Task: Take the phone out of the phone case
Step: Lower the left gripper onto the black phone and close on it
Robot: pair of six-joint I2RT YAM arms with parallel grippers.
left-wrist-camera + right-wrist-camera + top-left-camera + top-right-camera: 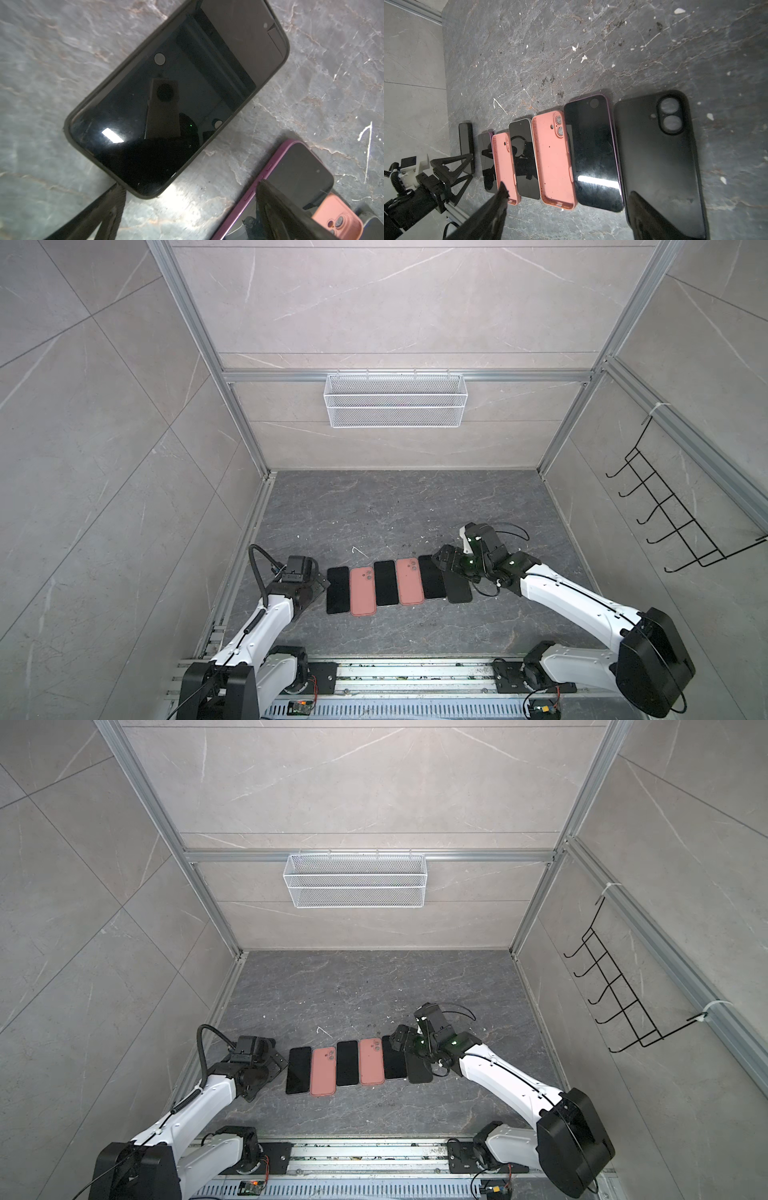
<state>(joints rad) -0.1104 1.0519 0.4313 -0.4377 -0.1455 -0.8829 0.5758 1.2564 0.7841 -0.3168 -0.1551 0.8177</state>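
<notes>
A black-screened phone lies face up on the floor in its dark phone case. In the right wrist view the same cased phone is the far end of the row. My left gripper hangs open just above it, with one fingertip beside the phone's end. In both top views the left gripper hides that phone. My right gripper is open over the other end of the row. One of its fingers hangs over an empty black case. Whether it touches the case I cannot tell.
Between the grippers lie a purple-edged phone, a pink case, a white-edged phone, a second pink case and another purple-edged phone. A white wire basket hangs on the back wall. A black hook rack is on the right wall.
</notes>
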